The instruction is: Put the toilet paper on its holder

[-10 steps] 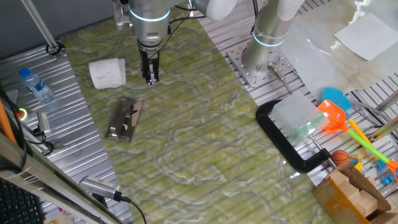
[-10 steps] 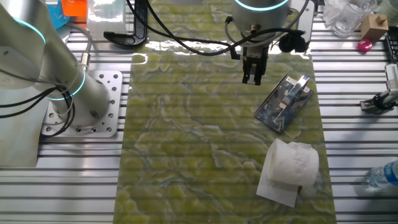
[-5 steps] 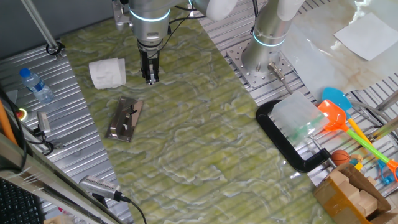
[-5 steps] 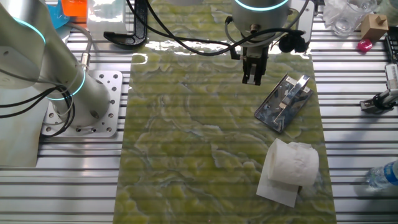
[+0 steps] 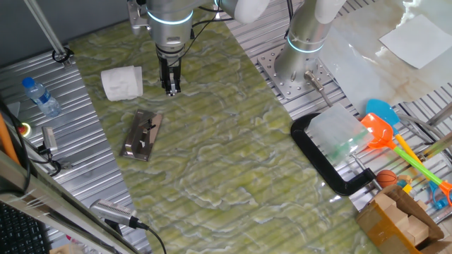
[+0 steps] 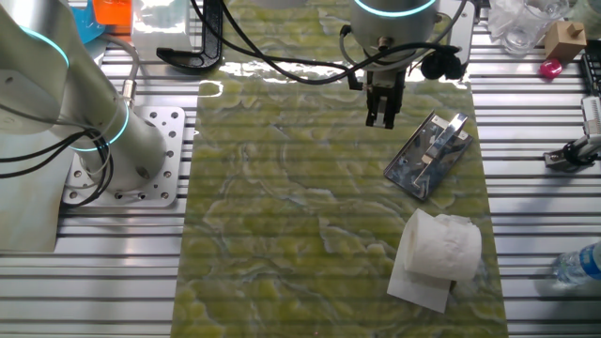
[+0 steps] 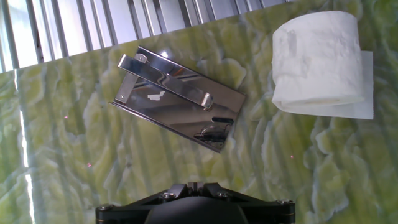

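The toilet paper (image 5: 121, 82) lies on its side on the green marbled mat (image 5: 226, 155), with a loose end of its sheet spread flat beneath and beside it. In the other fixed view the roll (image 6: 438, 248) sits near the mat's edge, its loose sheet reaching away from the bare slatted tabletop (image 6: 545, 216). No part of the arm touches it.

The holder (image 5: 143, 134), a shiny metal plate with a raised bar along it, lies flat on the mat, apart from the roll. The hand view shows the plate (image 7: 177, 98) at a slant, with the roll (image 7: 318, 58) off to one side of it and a clear strip of mat between them.

The hand (image 5: 170, 89) hangs fingers-down above the mat, to one side of both roll and holder in one fixed view and just beside neither. Its two fingers stand close together, only a narrow gap showing, and they hold nothing. In the other fixed view the hand (image 6: 382, 116) is near the holder's (image 6: 427, 155) upper end but not in contact with it.

Elsewhere: a large black C-shaped clamp (image 5: 326, 159) rests at the mat's far side, a plastic water bottle (image 5: 40, 97) stands on the slats near the roll, and orange and blue plastic toys (image 5: 381, 127) sit beyond the clamp.
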`<state>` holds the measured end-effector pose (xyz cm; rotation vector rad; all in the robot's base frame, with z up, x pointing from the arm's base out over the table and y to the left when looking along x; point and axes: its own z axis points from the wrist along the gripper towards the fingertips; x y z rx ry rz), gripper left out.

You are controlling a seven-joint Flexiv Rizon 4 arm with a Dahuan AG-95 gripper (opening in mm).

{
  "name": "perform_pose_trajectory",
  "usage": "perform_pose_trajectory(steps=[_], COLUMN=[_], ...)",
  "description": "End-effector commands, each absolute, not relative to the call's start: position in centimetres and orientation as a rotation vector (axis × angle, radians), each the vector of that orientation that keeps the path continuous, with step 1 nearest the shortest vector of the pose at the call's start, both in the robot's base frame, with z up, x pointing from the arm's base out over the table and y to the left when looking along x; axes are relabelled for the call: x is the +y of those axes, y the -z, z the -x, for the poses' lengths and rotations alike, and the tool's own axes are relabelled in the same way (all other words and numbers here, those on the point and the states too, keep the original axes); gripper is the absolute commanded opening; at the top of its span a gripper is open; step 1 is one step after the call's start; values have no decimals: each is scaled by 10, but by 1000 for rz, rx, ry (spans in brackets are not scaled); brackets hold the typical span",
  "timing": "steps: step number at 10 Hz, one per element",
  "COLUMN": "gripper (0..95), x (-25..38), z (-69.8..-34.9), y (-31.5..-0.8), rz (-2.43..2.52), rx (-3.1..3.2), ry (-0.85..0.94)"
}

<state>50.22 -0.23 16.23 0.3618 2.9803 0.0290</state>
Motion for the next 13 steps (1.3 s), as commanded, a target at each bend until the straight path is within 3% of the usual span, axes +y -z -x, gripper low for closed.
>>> perform_pose_trajectory(steps=[1,13], gripper=[0,0], x=[-2,-3], z=[-502,-503], y=[-162,-160], rz=[-361,-349], rx=[2979,2972], ry=[-27,-28])
